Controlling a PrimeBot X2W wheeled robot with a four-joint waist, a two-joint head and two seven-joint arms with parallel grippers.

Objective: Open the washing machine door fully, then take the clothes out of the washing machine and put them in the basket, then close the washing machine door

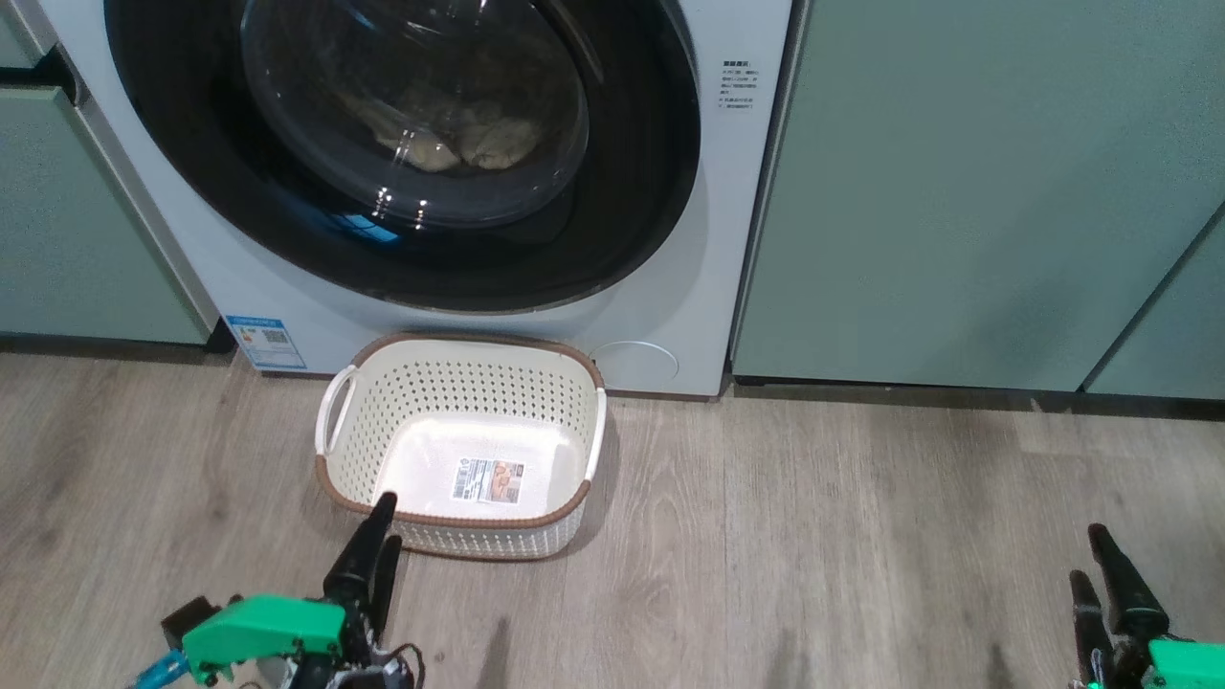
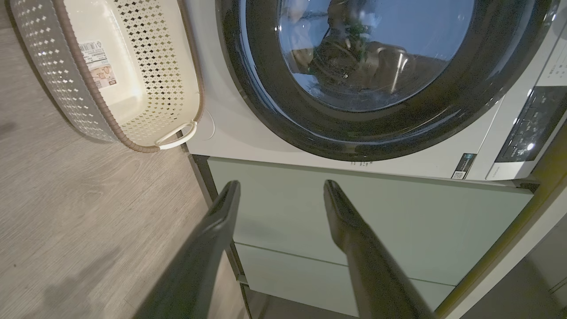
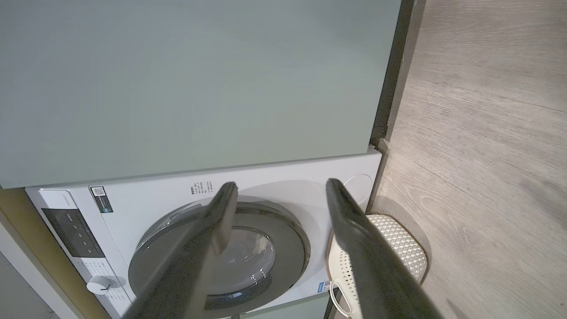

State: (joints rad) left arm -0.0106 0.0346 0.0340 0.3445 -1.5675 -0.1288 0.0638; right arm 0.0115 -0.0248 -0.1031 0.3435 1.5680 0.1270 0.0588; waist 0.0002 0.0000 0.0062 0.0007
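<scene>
In front of the washing machine (image 1: 689, 287), barely begun: washing machine door (image 1: 632, 220) shut, clothes (image 1: 459, 144) heaped inside behind the glass, basket (image 1: 459, 523) empty on the floor (image 1: 861, 526) at the machine's foot. Left gripper (image 2: 281, 184) and right gripper (image 3: 281, 184) both spread apart, holding nothing, short of the machine. Left to do: open the door fully, unload into the basket, close up.

Basket (image 1: 478, 542) stands on the floor (image 1: 813, 536) just before the washer (image 1: 689, 287), below its door (image 1: 634, 191). Clothes (image 1: 469, 144) lie inside the washer, behind the door. Cabinets (image 1: 957, 191) flank the washer left and right.
</scene>
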